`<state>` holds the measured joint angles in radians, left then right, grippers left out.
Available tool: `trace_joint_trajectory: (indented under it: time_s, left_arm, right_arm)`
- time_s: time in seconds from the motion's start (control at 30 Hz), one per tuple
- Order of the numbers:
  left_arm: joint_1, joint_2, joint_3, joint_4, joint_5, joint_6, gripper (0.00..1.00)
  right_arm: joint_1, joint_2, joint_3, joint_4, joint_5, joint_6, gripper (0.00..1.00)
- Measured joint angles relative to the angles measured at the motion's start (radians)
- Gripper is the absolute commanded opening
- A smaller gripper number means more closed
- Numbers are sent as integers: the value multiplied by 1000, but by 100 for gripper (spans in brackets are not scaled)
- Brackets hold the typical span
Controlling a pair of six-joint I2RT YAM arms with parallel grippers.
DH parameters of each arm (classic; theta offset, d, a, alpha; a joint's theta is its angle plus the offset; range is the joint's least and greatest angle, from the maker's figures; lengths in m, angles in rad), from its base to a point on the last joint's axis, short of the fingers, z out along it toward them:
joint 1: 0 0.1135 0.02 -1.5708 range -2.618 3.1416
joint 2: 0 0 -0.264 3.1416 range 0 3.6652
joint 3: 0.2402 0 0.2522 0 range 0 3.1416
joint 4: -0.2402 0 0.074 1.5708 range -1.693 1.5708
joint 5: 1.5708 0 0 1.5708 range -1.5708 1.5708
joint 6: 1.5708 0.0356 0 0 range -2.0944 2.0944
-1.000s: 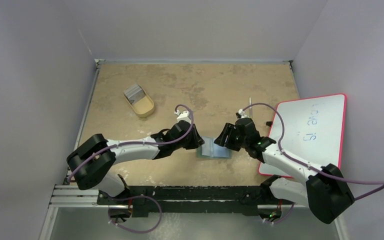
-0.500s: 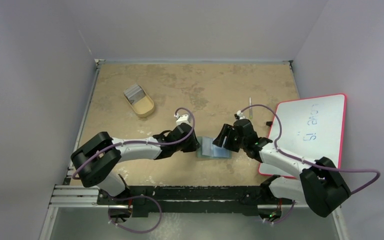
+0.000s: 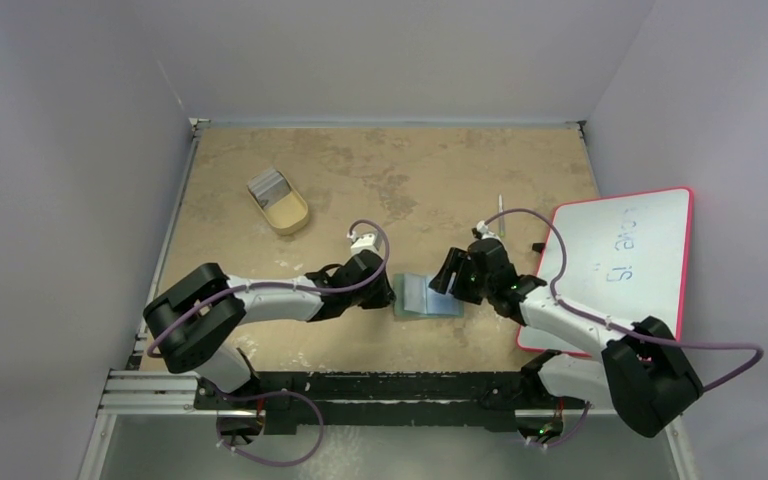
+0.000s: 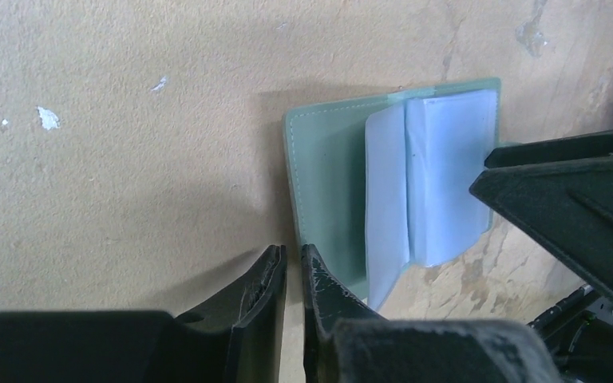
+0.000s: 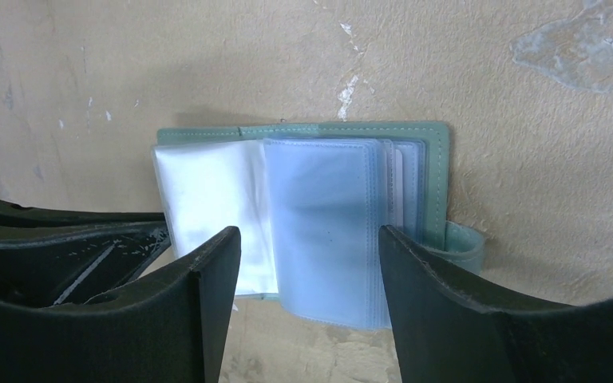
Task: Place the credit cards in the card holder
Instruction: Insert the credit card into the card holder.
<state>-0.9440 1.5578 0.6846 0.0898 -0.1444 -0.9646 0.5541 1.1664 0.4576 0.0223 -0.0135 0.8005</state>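
Table (image 3: 460, 160), seen from above. Since a second ago the left gripper (image 4: 291, 259) has drawn back toward 9 o'clock, its fingers nearly together, empty, at the wallet's edge. The right gripper (image 5: 307, 239) is spread wide and straddles the wallet (image 3: 428, 296), which lies open at 6 o'clock. We judge it ready for loading. The cards (image 3: 270, 185) sit in the tray (image 3: 295, 218) at 10 o'clock.

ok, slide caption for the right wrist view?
Open right gripper poised over the open card holder, its clear pockets fanned out on the table.
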Motion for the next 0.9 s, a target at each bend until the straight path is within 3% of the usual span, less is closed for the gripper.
trace_joint_trajectory:
  time_s: [0.47,0.9]
  left_arm:
    - [0,32,-18,45,18,0,9]
    - [0,32,-25,57,25,0,9]
  right_arm:
    - [0,50,0,100,-38,-10,67]
    - [0,11,-2,200,-185,9,69]
